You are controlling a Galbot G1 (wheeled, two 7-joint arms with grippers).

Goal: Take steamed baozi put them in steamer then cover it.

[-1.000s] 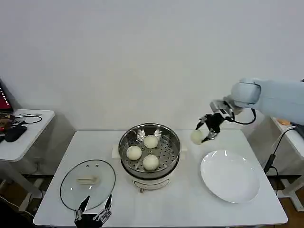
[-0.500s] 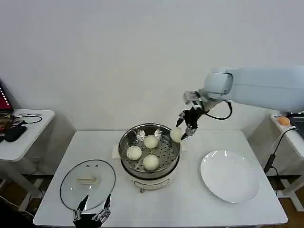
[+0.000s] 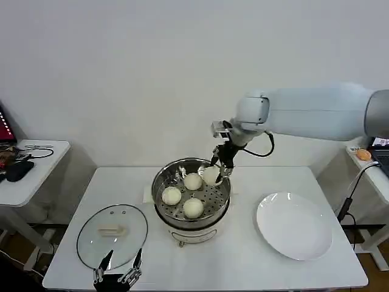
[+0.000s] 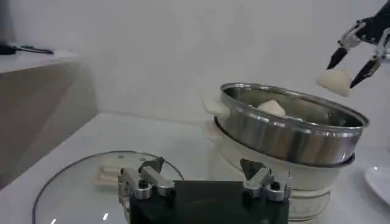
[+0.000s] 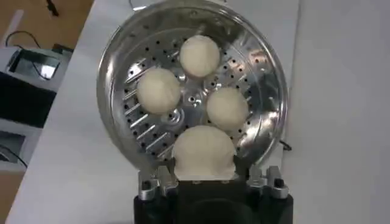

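Note:
The shiny steamer (image 3: 163,182) stands mid-table on its white pot base, with three steamed baozi (image 3: 192,181) on its perforated floor (image 5: 194,100). My right gripper (image 3: 219,168) hangs over the steamer's far right rim, shut on a fourth baozi (image 3: 211,175) (image 5: 203,152), which shows above the rim as an off-white lump (image 4: 334,80). The glass cover (image 3: 112,235) with its white handle lies flat on the table to the steamer's left. My left gripper (image 3: 118,271) is parked open at the table's front edge, just in front of the cover (image 4: 85,182).
A white plate (image 3: 295,225) lies bare on the table to the steamer's right. A side table (image 3: 27,167) with cables and a dark device stands at far left. Another surface with an orange object (image 3: 363,155) sits at far right.
My right arm has carried the baozi leftward from above the plate's far edge to over the steamer's far right rim. The left arm has stayed put.

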